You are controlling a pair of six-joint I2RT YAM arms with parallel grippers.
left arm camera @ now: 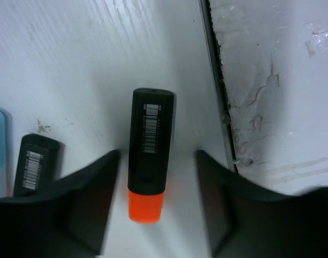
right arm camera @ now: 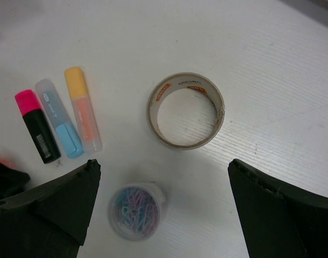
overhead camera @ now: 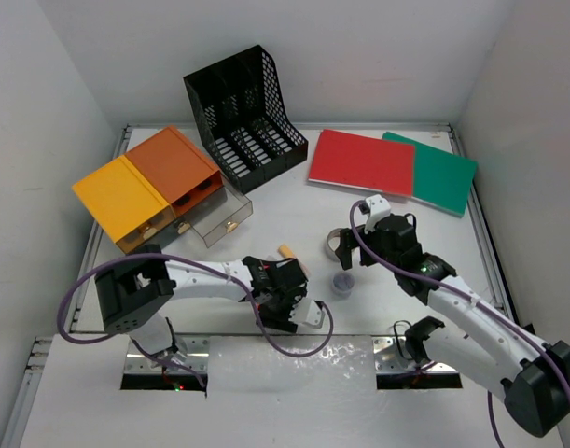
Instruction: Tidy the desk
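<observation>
I see the white bench [overhead camera: 434,233] lying under the tape roll [right arm camera: 186,110], my right fingers [right arm camera: 51,204] spread wide above that roll, paper-clip tub [right arm camera: 136,209] just beside it, my left fingers [left arm camera: 72,209] wide, straddling an orange highlighter [left arm camera: 148,145] left of the roll, not touching it.

The desk [overhead camera: 285,210] is matt white with a fine streaked grain, edged by silvery metal rails [overhead camera: 487,245]. The file rack [overhead camera: 243,107] looks like black perforated plastic. The tape roll [right arm camera: 181,84] shows a papery brown core; the paper-clip tub [right arm camera: 137,210] is clear plastic; the highlighter [left arm camera: 149,140] is smooth black plastic.
</observation>
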